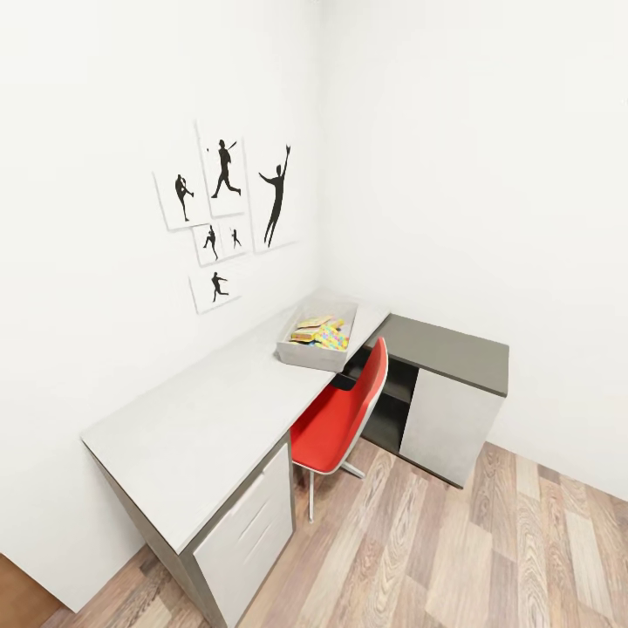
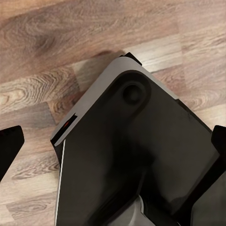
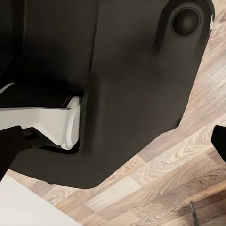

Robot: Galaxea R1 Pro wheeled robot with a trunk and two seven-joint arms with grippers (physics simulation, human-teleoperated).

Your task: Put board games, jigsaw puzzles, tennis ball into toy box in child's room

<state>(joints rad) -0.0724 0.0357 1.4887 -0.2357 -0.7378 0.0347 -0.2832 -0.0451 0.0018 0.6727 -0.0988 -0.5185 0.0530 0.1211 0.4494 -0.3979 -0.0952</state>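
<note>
- Broadly, the long L-shaped table [image 1: 201, 419], light grey top meeting a dark grey section, runs along the white wall under black silhouette athlete pictures [image 1: 228, 209].
- Light wood-plank floor [image 1: 488, 558] lies beneath, and both wrist views look down on it past the robot's dark base [image 2: 141, 160].
- A red chair [image 1: 344, 414] is tucked at the table's inner corner.
- The shallow light-grey toy box [image 1: 318, 336] sits near that corner, already holding colourful toys, including a jigsaw-patterned sheet [image 1: 331, 334].
- Left fingers [image 2: 9, 150] and right fingers [image 3: 9, 146] show spread apart, empty, probably carried low for driving.
</note>
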